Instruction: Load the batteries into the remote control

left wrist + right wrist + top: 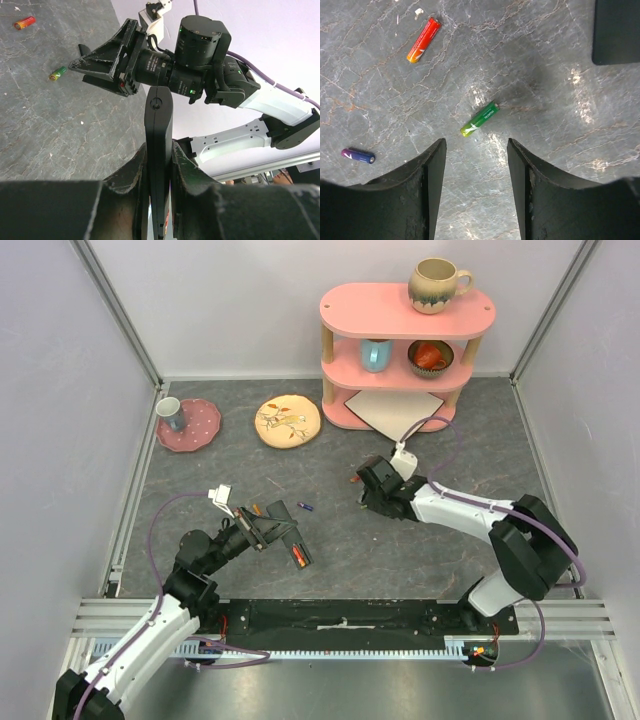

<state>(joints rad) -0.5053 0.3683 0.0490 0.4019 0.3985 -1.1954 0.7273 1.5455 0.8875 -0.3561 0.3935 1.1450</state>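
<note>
Pinches the remote control edge-on in the left gripper; holds the right gripper spread above a green battery, a red battery and purple battery nearby.

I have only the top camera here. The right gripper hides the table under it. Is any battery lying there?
Observer: Yes. The right wrist view shows a green battery lying loose just ahead of the right gripper, untouched.
Operator: Is that gripper open or shut?
Observer: Open, with a clear gap and nothing held in it.
Operator: From above I cannot judge the left side. Does it really hold the remote control?
Observer: Yes. In the left wrist view the left gripper is shut on the remote control, which is seen edge-on and points toward the other arm.
</note>
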